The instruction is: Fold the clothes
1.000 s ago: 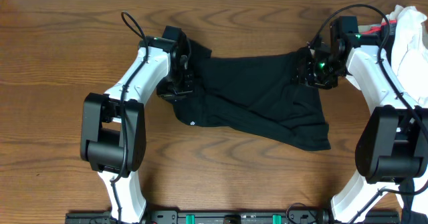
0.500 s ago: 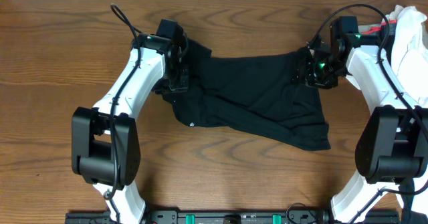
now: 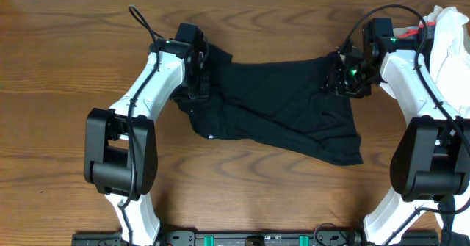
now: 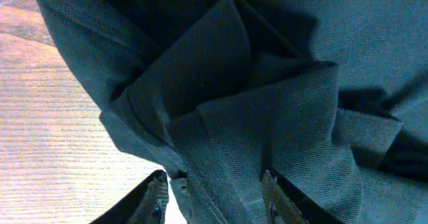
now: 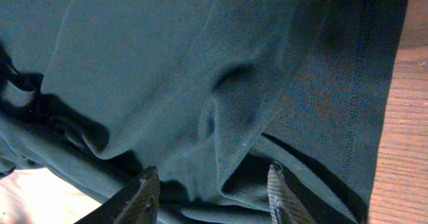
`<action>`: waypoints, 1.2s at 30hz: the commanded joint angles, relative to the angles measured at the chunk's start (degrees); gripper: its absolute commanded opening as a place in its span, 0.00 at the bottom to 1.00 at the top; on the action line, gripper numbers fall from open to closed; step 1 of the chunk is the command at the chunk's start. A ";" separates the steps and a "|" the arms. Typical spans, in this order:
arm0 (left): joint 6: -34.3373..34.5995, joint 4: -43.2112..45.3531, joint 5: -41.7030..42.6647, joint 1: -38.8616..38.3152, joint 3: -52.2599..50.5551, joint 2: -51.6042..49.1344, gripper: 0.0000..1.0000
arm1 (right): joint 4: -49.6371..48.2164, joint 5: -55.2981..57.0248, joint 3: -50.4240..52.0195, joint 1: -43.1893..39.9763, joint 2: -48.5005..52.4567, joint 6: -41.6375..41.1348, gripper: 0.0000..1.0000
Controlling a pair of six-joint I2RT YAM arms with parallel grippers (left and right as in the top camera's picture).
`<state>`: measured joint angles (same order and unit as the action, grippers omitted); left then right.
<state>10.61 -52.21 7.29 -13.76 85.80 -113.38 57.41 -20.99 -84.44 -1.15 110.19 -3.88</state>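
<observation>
Brown wood-grain tabletop [image 3: 66,92] fills the overhead view. The black shirt [image 3: 279,106] lies crumpled across its middle, running from the upper left down to a lower right corner. Slanting creases cross the shirt, and its left end is bunched into a narrow gather. A small white logo [image 3: 208,136] shows near the lower left edge. A white cloth [image 3: 449,33] sits at the far right edge of the tabletop, apart from the shirt.

The left tool [image 3: 198,77] is down at the shirt's upper left end, over the bunched part. Its wrist camera shows the two fingers [image 4: 157,192] spread apart, with a ridge of folded fabric running between them and lying loose, not clamped. Above them the cloth is stacked in several pointed folds, with bare wood to the left.

The right tool [image 3: 342,77] is at the shirt's upper right corner. Its wrist view shows its fingers [image 5: 146,192] spread wide as well. A soft hump of fabric rises between them, beside the stitched hem. The tips hover several centimetres above the cloth, though the close angle makes the height hard to judge.
</observation>
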 commanded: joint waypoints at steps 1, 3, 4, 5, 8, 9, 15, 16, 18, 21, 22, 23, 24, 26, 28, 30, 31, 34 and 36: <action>-1.55 0.24 -0.90 -0.02 -0.57 -1.75 0.45 | 0.04 -0.02 -0.09 0.37 0.09 0.76 0.50; -1.55 0.35 -0.87 -0.02 -0.57 -2.23 0.26 | 0.07 -0.02 -0.09 0.37 0.09 0.76 0.50; -1.55 0.33 -0.87 -0.02 -0.57 -2.27 0.19 | 0.07 -0.02 -0.09 0.37 0.09 0.76 0.50; -1.62 0.31 -0.92 -0.02 -0.57 -2.25 0.08 | 0.07 -0.02 -0.09 0.37 0.09 0.76 0.50; -1.77 -0.52 -0.96 0.17 -0.44 -0.87 0.06 | 0.15 -0.02 -0.09 0.37 0.09 0.76 0.49; -1.73 -1.31 -1.42 0.26 -0.28 0.11 0.06 | 0.26 -0.02 -0.09 0.37 0.09 0.76 0.50; -1.42 -11.93 -9.77 1.03 2.29 9.03 0.06 | 1.68 0.02 -0.09 0.31 0.09 1.11 0.49; -0.85 -14.25 -10.84 1.33 2.29 11.30 0.06 | 2.21 0.04 -0.09 0.31 0.09 1.46 0.49; 1.86 -19.17 -12.79 2.21 2.29 15.28 0.06 | 3.08 0.17 -0.09 0.28 0.09 1.88 0.49; 5.20 -25.03 -12.92 4.17 2.29 20.76 0.06 | 4.00 0.98 -0.09 0.20 0.09 2.27 0.50; 6.73 -26.16 -12.90 4.90 2.29 22.27 0.06 | 4.17 1.31 -0.09 0.20 0.09 2.27 0.50; 7.80 -26.60 -12.81 5.42 2.29 23.34 0.06 | 4.28 1.31 -0.09 0.20 0.09 2.27 0.50; 7.96 -26.45 -12.04 5.73 2.25 24.20 0.06 | 4.33 1.29 -0.09 0.20 0.09 2.27 0.50; 7.89 -23.41 -8.63 5.86 1.81 25.05 0.13 | 4.35 1.29 -0.09 0.20 0.09 2.27 0.50; 7.85 -18.93 -5.42 5.62 0.63 24.68 0.17 | 4.33 1.29 -0.09 0.20 0.09 2.27 0.50; 7.89 -13.79 -3.10 5.55 -1.25 23.65 0.28 | 4.35 1.27 -0.09 0.20 0.09 2.27 0.50; 7.91 -11.21 -1.79 5.55 -2.38 22.75 0.31 | 4.39 1.18 -0.09 0.20 0.09 2.27 0.50; 7.91 -4.24 1.33 5.55 -5.99 19.37 0.37 | 4.70 1.07 -0.09 0.22 0.09 2.27 0.52; 7.91 -0.68 2.43 5.55 -7.78 16.33 0.37 | 4.87 1.07 -0.09 0.22 0.09 2.27 0.52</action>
<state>18.20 -55.00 5.65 -8.10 80.95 -92.88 62.08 -19.90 -84.44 -1.15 110.19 -2.35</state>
